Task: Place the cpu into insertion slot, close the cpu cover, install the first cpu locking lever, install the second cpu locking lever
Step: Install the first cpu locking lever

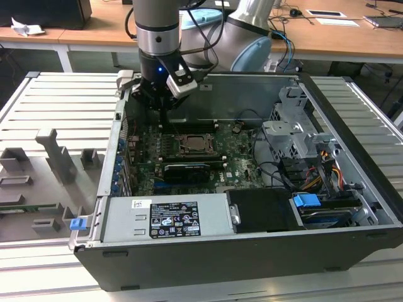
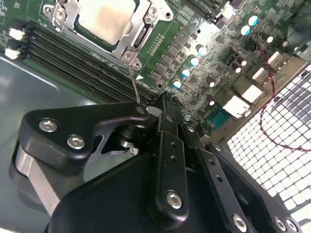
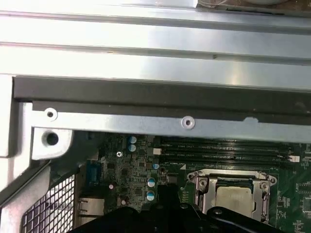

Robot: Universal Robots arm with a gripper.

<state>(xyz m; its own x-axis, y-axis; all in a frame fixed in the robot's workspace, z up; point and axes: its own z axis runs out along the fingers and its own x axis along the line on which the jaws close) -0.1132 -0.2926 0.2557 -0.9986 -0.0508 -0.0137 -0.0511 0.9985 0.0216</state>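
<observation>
Inside the open computer case on the slatted worktop, the arm hangs over the board. In the exterior view the socket lies toward five o'clock of the tool. The chip sits in that socket with the silver cover lying flat over its edges, so the work in hand looks to be a locking lever. In the second wrist view a thin wire lever runs from the socket's corner to the tool's tip. The tool's fingers are drawn together with no gap showing, though I cannot tell whether they touch the wire or sit just beside it. Doing this well likely means pressing near the wire's free end and keeping it from sliding off the narrow tip. A slow, even move should tuck it under its catch without scraping the memory slots alongside.
</observation>
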